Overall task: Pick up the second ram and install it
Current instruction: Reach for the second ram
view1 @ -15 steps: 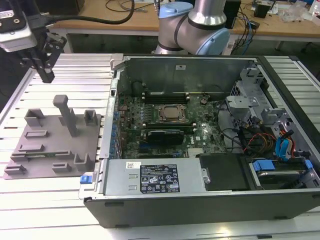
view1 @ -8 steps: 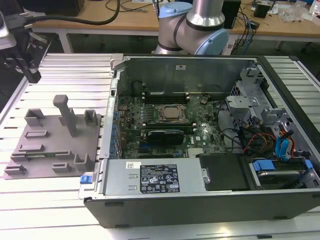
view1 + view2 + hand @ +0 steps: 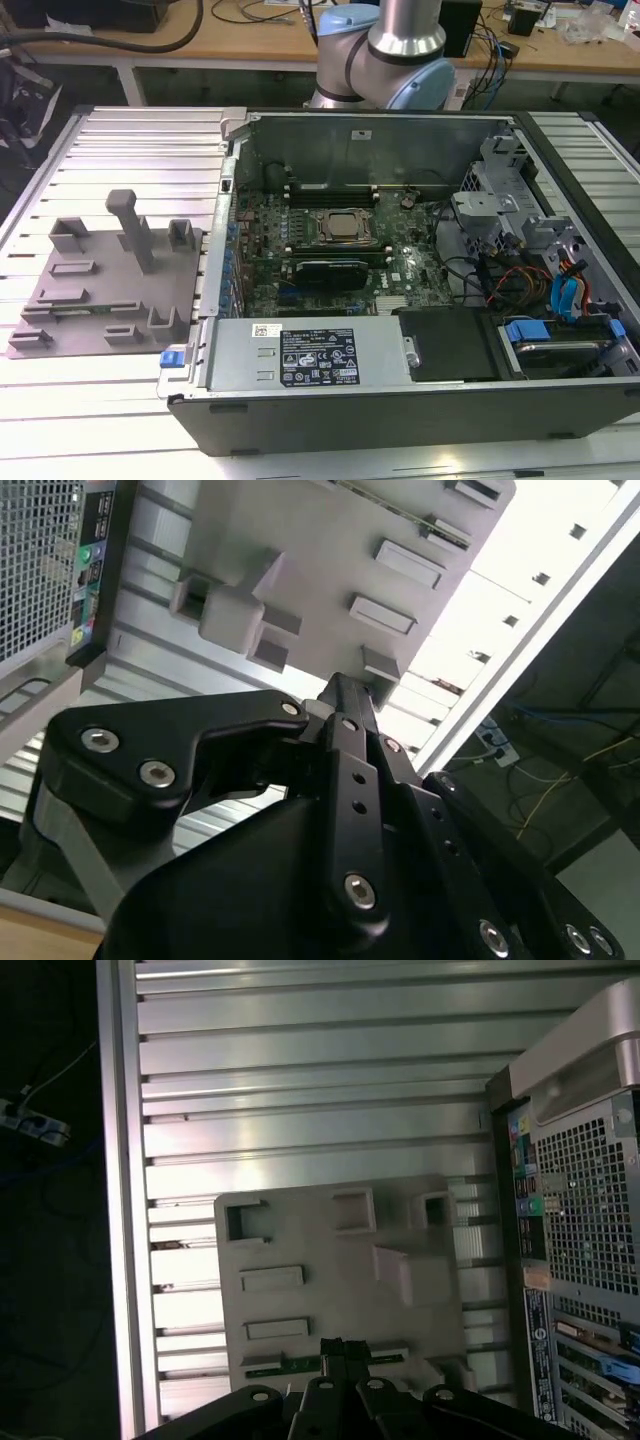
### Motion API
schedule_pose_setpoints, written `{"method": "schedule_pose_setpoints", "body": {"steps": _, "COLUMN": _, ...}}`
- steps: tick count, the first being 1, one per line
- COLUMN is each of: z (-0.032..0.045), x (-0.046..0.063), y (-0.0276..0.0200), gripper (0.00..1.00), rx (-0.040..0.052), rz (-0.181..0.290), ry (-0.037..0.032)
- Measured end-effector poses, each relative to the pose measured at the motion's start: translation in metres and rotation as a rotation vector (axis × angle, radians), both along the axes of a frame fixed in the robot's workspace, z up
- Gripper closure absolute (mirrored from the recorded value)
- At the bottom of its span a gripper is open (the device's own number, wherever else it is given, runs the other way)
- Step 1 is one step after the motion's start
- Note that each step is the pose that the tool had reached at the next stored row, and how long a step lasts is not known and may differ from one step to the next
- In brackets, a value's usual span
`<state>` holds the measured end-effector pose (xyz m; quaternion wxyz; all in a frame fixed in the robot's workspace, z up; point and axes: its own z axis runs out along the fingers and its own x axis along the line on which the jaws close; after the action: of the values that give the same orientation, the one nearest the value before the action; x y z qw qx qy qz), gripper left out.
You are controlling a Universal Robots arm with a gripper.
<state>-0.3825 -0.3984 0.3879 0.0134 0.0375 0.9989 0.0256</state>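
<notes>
The slatted aluminium table (image 3: 130, 150) carries a grey fixture plate (image 3: 100, 290). An open computer case (image 3: 450, 425) stands beside the plate, at the exterior view's right. The arm (image 3: 405, 45) rises behind the case. Beyond it, a wooden rear table (image 3: 250, 45) holds loose cables (image 3: 185, 25). In the first wrist view the gripper (image 3: 335, 1344) hangs above the plate, fingers closed together with nothing between them. The second ram (image 3: 275, 1367) stands on its long edge in a long slot of the plate, the slot nearest the gripper.
</notes>
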Motion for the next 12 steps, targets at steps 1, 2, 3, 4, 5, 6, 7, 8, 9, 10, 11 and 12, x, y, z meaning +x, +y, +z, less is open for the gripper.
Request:
{"method": "schedule_pose_setpoints", "body": {"steps": 1, "z": -0.0001, "x": 0.000, "y": -0.0004, "gripper": 0.92, "rx": 0.0000, "rz": 0.000, "ry": 0.0000}}
{"method": "schedule_pose_setpoints", "body": {"steps": 2, "z": -0.0002, "x": -0.001, "y": -0.0027, "gripper": 0.92, "rx": -0.0001, "rz": 0.000, "ry": 0.0000}}
{"method": "schedule_pose_setpoints", "body": {"steps": 3, "z": -0.0003, "x": 0.000, "y": -0.0060, "gripper": 0.92, "rx": -0.0008, "rz": 0.000, "ry": 0.0001}}
{"method": "schedule_pose_setpoints", "body": {"steps": 4, "z": -0.0005, "x": 0.000, "y": -0.0087, "gripper": 0.92, "rx": -0.0024, "rz": 0.000, "ry": 0.0000}}
{"method": "schedule_pose_setpoints", "body": {"steps": 5, "z": -0.0007, "x": 0.000, "y": -0.0117, "gripper": 0.92, "rx": -0.0036, "rz": 0.001, "ry": 0.0001}}
{"method": "schedule_pose_setpoints", "body": {"steps": 6, "z": -0.0011, "x": 0.003, "y": -0.0141, "gripper": 0.92, "rx": -0.0038, "rz": 0.001, "ry": 0.0002}}
{"method": "schedule_pose_setpoints", "body": {"steps": 7, "z": -0.0013, "x": 0.006, "y": -0.0166, "gripper": 0.92, "rx": -0.0041, "rz": 0.001, "ry": 0.0007}}
{"method": "schedule_pose_setpoints", "body": {"steps": 8, "z": -0.0015, "x": 0.007, "y": -0.0178, "gripper": 0.92, "rx": -0.0043, "rz": 0.001, "ry": 0.0008}}
{"method": "schedule_pose_setpoints", "body": {"steps": 9, "z": -0.0017, "x": 0.008, "y": -0.0186, "gripper": 0.92, "rx": -0.0043, "rz": 0.002, "ry": 0.0007}}
{"method": "schedule_pose_setpoints", "body": {"steps": 10, "z": -0.0018, "x": 0.008, "y": -0.0197, "gripper": 0.92, "rx": -0.0044, "rz": 0.002, "ry": 0.0008}}
{"method": "schedule_pose_setpoints", "body": {"steps": 11, "z": -0.0021, "x": 0.008, "y": -0.0210, "gripper": 0.92, "rx": -0.0043, "rz": 0.002, "ry": 0.0006}}
{"method": "schedule_pose_setpoints", "body": {"steps": 12, "z": -0.0023, "x": 0.008, "y": -0.0228, "gripper": 0.92, "rx": -0.0043, "rz": 0.002, "ry": 0.0007}}
